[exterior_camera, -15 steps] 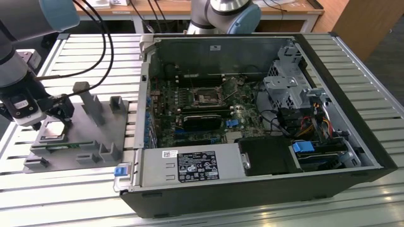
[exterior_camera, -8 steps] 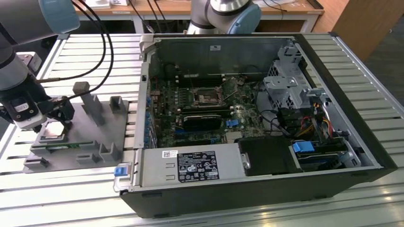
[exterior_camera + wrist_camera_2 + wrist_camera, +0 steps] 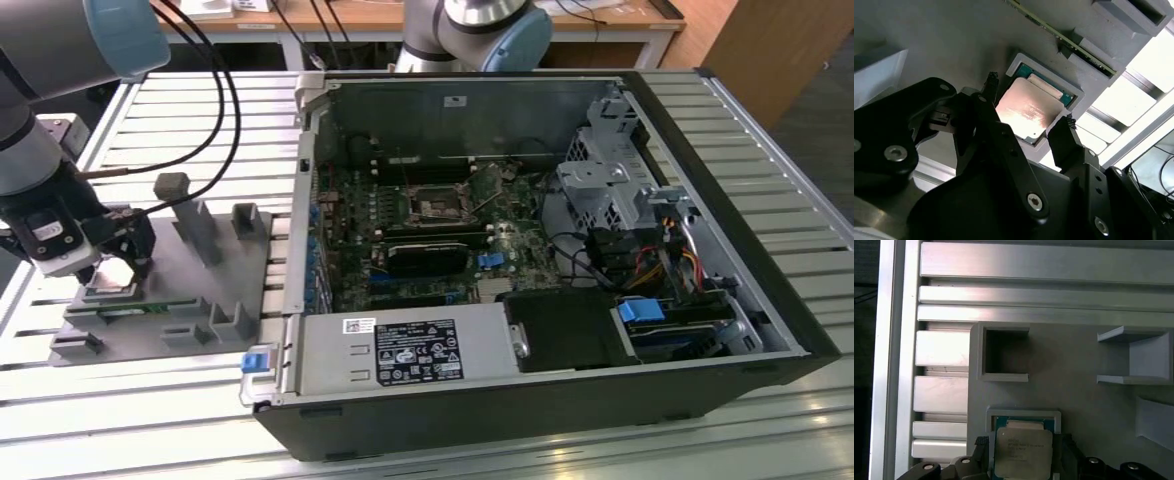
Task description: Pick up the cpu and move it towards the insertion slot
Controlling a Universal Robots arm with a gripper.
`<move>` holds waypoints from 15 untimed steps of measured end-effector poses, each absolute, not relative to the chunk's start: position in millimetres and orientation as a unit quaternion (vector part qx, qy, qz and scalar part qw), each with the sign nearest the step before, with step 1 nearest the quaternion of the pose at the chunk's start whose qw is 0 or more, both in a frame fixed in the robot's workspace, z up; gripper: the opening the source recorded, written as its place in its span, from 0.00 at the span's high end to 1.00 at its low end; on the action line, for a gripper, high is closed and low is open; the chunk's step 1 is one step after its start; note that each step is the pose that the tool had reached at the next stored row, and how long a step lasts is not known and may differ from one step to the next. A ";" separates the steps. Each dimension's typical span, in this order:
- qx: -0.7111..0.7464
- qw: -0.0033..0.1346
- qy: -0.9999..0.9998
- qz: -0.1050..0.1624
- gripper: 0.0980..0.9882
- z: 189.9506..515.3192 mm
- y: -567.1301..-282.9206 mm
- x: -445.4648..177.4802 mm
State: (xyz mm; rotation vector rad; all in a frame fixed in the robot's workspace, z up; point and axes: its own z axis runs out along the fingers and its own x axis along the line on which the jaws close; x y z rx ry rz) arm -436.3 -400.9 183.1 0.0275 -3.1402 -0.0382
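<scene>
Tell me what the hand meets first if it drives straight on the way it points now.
Most likely the small square silvery-topped cpu, lying in its recess in the grey plastic fixture. The hand points straight at it, open fingers astride. Depth is unclear, so fingertips may reach the fixture first.

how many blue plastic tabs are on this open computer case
3 blue plastic tabs: one on the case's outer corner, exterior view's left; one on the motherboard; one on the drive bay, right; more may be hidden.

Glare whitens the cpu (image 3: pixel 1024 114) and slatted table (image 3: pixel 1135 95); the end effector (image 3: pixel 1029 100) shows as dark silhouette.
</scene>
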 end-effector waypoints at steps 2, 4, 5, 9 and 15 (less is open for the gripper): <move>0.009 0.000 -1.000 -0.012 0.35 182.6 -401.1 -436.3; 0.009 0.001 -1.000 -0.012 0.35 182.5 -401.3 -436.5; 0.009 0.001 -1.000 -0.012 0.35 182.4 -401.4 -436.5; 0.009 0.001 -1.000 -0.012 0.44 182.3 -401.5 -436.6; 0.009 0.001 -1.000 -0.012 0.50 182.2 -401.5 -436.6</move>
